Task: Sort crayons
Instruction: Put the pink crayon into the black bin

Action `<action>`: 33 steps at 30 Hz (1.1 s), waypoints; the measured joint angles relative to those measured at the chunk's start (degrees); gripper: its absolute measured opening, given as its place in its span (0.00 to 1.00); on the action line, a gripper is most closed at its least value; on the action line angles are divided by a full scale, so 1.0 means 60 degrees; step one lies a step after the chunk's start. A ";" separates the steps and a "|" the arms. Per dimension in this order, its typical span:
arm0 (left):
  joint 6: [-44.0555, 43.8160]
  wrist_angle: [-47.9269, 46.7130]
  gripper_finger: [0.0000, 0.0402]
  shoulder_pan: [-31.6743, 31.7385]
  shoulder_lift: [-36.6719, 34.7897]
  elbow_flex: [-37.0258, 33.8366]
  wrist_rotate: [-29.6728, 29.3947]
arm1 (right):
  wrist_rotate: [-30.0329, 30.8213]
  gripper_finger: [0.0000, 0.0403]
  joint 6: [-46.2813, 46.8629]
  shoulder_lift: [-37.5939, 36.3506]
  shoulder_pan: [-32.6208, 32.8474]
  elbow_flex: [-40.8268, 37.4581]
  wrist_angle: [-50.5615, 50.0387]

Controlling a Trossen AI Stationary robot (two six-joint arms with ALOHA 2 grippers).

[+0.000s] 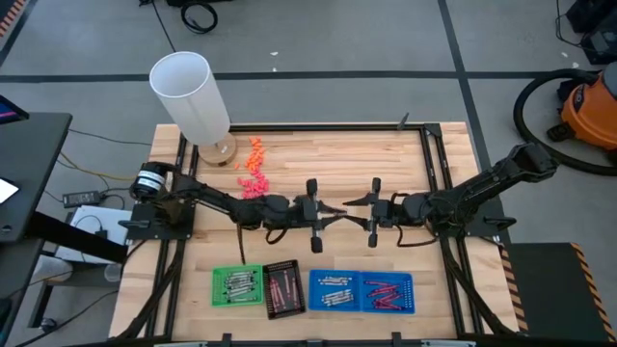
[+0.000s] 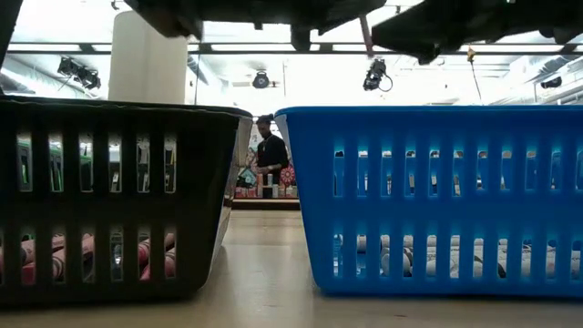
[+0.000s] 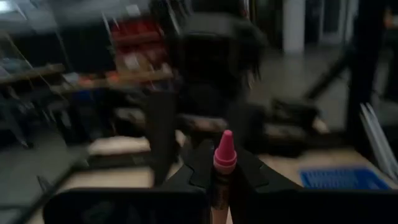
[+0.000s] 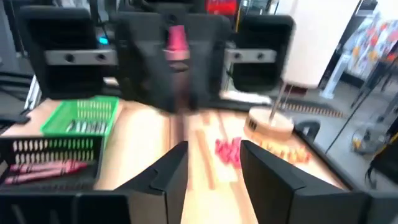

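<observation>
Left gripper (image 3: 214, 186) pinches a pink crayon (image 3: 224, 152) mid-tabletop, probably a handover. Right gripper (image 4: 214, 162) spread, empty, facing it.

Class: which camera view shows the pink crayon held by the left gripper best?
The left wrist view: the pink crayon stands close up in the shut left gripper. The right wrist view shows it blurred, farther off; the high and low views don't show it clearly.
</observation>
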 joint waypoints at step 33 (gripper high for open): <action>-0.0297 -0.9792 0.09 -0.2997 -0.1065 0.0004 0.2610 | -0.1248 0.38 0.4226 0.0034 0.0027 0.0000 -0.3716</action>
